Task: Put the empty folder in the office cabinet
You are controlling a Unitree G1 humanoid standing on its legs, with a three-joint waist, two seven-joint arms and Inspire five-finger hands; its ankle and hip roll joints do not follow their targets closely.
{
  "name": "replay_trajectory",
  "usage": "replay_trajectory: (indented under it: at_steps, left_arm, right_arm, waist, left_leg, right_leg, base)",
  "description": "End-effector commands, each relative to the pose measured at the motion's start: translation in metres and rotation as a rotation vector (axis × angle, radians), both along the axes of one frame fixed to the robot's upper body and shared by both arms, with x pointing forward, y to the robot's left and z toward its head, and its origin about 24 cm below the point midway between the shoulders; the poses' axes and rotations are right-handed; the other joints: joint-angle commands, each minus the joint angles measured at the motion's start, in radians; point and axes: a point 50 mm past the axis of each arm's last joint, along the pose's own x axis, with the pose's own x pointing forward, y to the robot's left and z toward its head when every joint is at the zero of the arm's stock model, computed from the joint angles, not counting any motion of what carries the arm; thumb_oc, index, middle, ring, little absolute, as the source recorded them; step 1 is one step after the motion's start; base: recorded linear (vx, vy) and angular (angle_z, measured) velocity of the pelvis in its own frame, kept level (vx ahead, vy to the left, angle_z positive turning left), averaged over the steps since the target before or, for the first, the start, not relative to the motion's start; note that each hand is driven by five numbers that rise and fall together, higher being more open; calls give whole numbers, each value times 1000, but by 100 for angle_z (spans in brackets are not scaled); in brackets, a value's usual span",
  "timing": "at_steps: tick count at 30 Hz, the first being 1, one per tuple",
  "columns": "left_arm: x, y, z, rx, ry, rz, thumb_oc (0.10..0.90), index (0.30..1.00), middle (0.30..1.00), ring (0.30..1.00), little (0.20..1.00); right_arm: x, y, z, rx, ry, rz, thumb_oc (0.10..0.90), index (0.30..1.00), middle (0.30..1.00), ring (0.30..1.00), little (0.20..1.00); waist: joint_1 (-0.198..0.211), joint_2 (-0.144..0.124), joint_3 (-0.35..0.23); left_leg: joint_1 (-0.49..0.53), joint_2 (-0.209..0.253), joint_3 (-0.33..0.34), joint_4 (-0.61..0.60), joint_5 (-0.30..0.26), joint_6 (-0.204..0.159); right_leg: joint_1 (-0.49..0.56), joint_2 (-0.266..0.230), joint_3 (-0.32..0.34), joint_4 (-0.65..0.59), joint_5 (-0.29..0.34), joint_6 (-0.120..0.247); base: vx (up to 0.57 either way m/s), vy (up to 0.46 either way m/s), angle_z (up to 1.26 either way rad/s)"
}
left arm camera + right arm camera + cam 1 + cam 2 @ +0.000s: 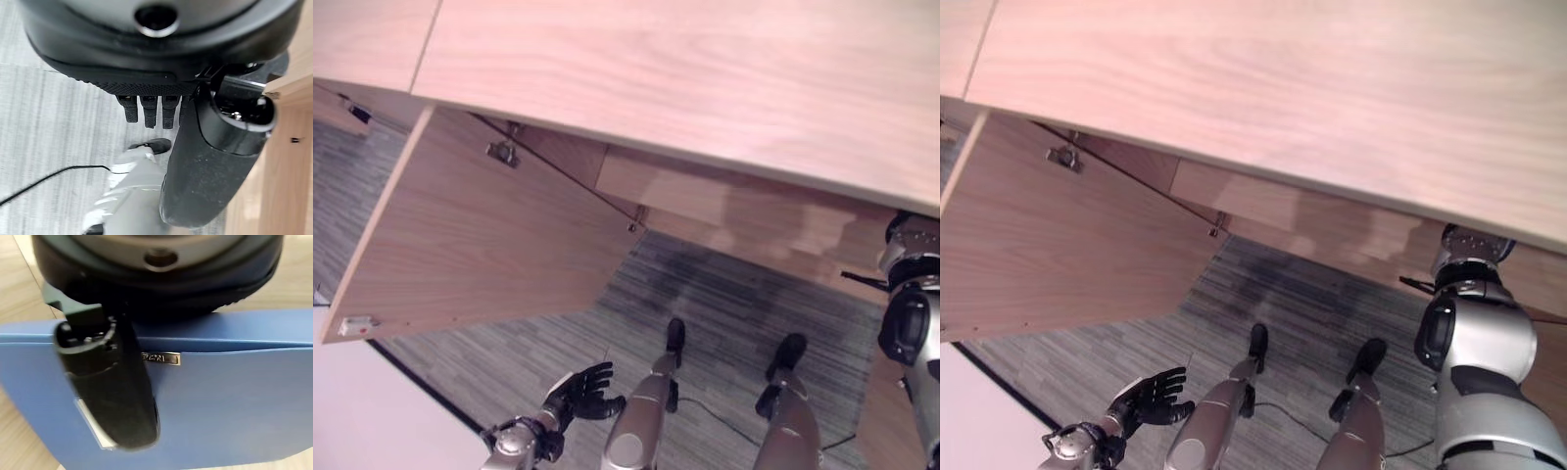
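The right hand (110, 396) pinches the blue folder (220, 406), its thumb pressed flat across the cover in its wrist view; the fingers behind the folder are hidden. From the head, the right arm reaches in under the cabinet top (705, 88) at about three o'clock, so the folder is probably already inside. To do this well, keep the folder level, slide it fully onto the shelf, then ease the thumb off. The left hand (582, 392) hangs relaxed and empty at seven o'clock, below the open cabinet door (480, 235). The folder's far edge cannot be made out.
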Motion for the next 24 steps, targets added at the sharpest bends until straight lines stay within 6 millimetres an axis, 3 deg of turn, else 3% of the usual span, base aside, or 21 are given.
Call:
replay_trajectory:
  at_steps: [1,5,6,11,14,17,24]
  left_arm:
    - [-20,30,-2,112,66,14,800,900,900,900,900]
    - [-14,35,1,130,43,43,800,900,900,900,900]
    - [-13,35,2,136,36,45,800,900,900,900,900]
    - [-13,37,3,179,38,26,800,900,900,900,900]
    - [-13,40,3,222,41,22,800,900,900,900,900]
    - [-13,48,3,285,50,32,800,900,900,900,900]
    - [-8,43,-1,317,44,45,800,900,900,900,900]
  right_arm:
    - [-3,-3,90,-283,-151,30,800,900,900,900,900]
    - [-3,-5,90,-272,-109,26,800,900,900,900,900]
    - [-4,-6,88,-268,-87,24,800,900,900,900,900]
    - [-4,-9,77,-220,65,20,800,900,900,900,900]
    - [3,2,75,-224,159,57,800,900,900,900,900]
    - [5,5,59,-274,354,96,800,900,900,900,900]
    - [6,9,34,-241,528,116,800,900,900,900,900]
  waist:
    - [52,-24,-50]
    - [39,-34,-37]
    - [37,-33,-26]
    - [25,-45,-27]
    - [20,-54,-22]
    - [11,-67,-12]
    - [6,-74,-3]
  left_leg:
    - [-65,75,-1,173,-143,-62]
    - [-108,72,-17,252,-203,-67]
    - [-129,72,-16,274,-188,-64]
    - [-142,74,-23,312,-233,-66]
    - [-149,77,-22,337,-248,-64]
    - [-151,80,-25,367,-263,-64]
    - [-115,81,-30,364,-269,-65]
  right_leg:
    - [-2,-12,76,178,-214,87]
    - [-42,-12,100,255,-271,85]
    - [-61,-14,94,267,-251,76]
    - [-73,-5,112,304,-294,75]
    - [-79,5,116,320,-303,68]
    - [-71,10,115,335,-314,59]
    - [-12,21,103,310,-315,52]
  base:
    - [70,-43,14]
    - [18,-46,4]
    - [17,-49,2]
    - [15,-28,1]
    - [-9,-12,-1]
    - [-31,-48,-5]
    - [-8,-16,0]
